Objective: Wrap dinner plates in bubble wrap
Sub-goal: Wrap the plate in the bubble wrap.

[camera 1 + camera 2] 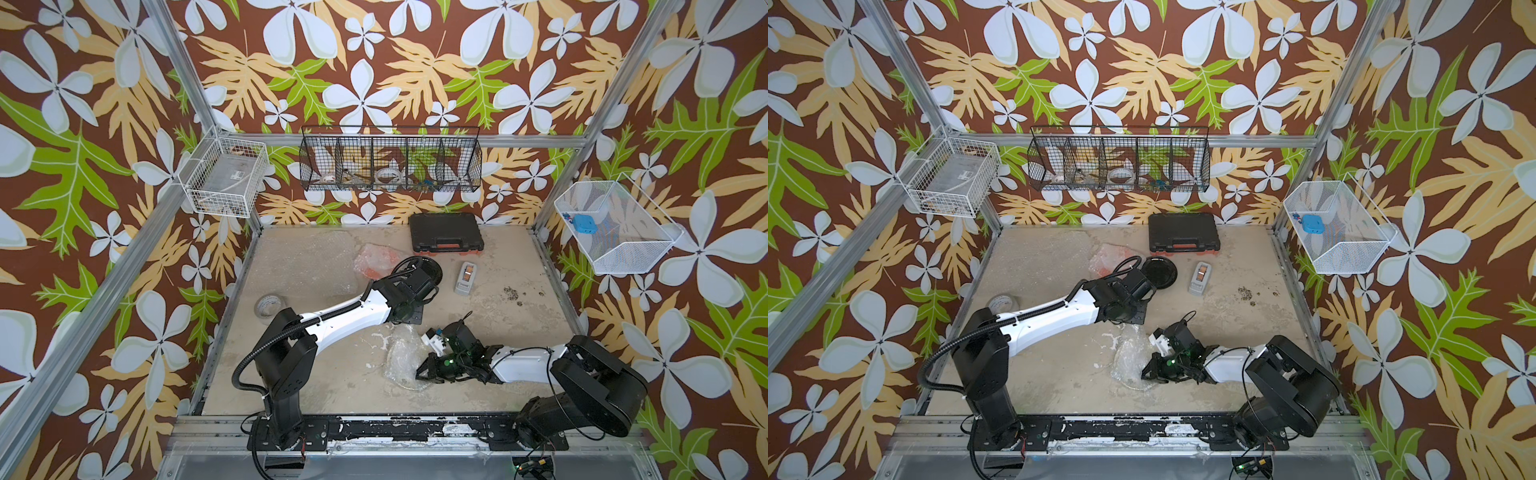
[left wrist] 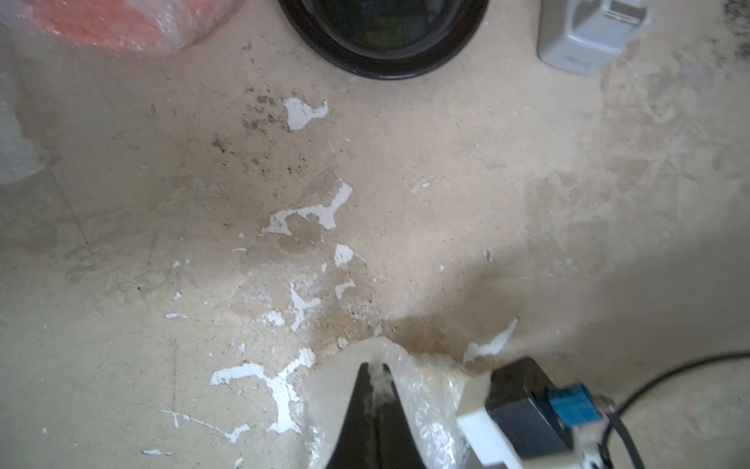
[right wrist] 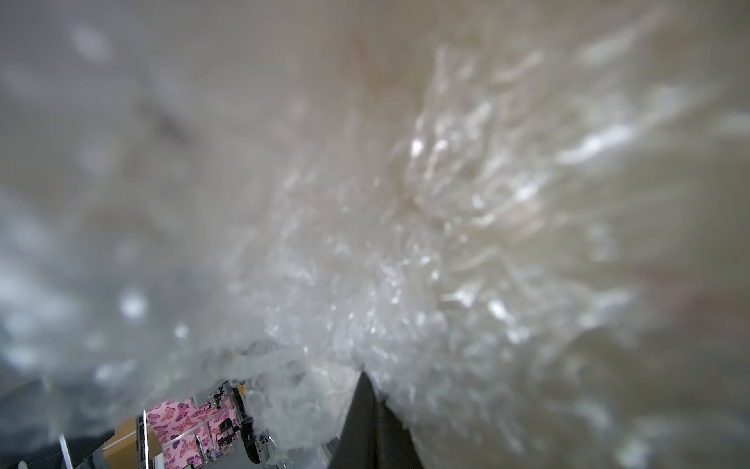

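Note:
A crumpled bundle of bubble wrap point(image 1: 401, 357) lies at the front centre, with a pale curved rim at its near edge. My right gripper point(image 3: 363, 375) is shut on this bubble wrap point(image 3: 406, 243), which fills the right wrist view. My left gripper point(image 2: 375, 371) is shut too, pinching the far edge of the bubble wrap point(image 2: 430, 390). A black plate point(image 1: 1160, 272) lies bare behind the left arm. Beside it an orange plate point(image 1: 374, 259) lies inside wrap. A flat sheet of bubble wrap point(image 1: 299, 257) lies at the back left.
A whitish tape roll point(image 1: 268, 305) stands near the left edge of the table, beyond the left arm's elbow. A grey tape dispenser point(image 1: 466, 276) lies right of the black plate, and a black case point(image 1: 446, 232) stands against the back wall. Wire baskets point(image 1: 390, 166) hang on the walls.

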### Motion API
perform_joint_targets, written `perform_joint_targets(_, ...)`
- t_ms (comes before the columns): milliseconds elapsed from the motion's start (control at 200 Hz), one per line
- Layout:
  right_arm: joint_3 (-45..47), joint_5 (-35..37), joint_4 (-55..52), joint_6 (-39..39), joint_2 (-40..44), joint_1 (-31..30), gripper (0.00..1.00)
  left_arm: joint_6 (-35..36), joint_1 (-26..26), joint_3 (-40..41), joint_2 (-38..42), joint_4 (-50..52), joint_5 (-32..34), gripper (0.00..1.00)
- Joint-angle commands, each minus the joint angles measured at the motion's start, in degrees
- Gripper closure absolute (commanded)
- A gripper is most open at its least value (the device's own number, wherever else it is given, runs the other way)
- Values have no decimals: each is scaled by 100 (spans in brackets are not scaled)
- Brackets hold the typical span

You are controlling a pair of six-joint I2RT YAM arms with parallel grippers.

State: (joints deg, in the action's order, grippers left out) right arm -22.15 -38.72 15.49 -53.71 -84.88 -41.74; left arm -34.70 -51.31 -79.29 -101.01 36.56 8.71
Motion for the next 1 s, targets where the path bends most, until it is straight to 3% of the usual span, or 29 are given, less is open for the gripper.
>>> perform_joint_targets(0, 40, 378, -566, 10, -53, -2, 100, -44, -25, 550, 388, -505, -885, 100)
perform_joint_targets(255, 58, 352, -434, -16, -184, -8, 100, -1133, -28, 3118, 1453, -2672, -2926, 100)
perform_joint_targets(540, 0, 287, -395, 6, -312, -8, 100, -1930, -30, 4532, 972, -5006, -4151, 100)
perform_joint_targets(606, -34, 269, -432, 19, -276, -9, 100, -1943, -32, 4576, 803, -5064, -4110, 100)
perform_joint_targets(706, -167, 355, -872, 139, 25, -8, 100, -1766, -9, 4523, 581, -4336, -3586, 100)
perform_joint_targets(776, -284, 470, -1355, 264, 428, 5, 94, -1699, 38, 4619, 547, -4042, -3270, 100)
perform_joint_targets(871, -347, 788, -1981, 397, 987, 115, 89, -1742, 170, 4912, 597, -4154, -3280, 100)
perform_joint_targets(996, -173, 798, -2073, 441, 1323, 309, 93, -1707, 235, 4985, 625, -4098, -3263, 100)
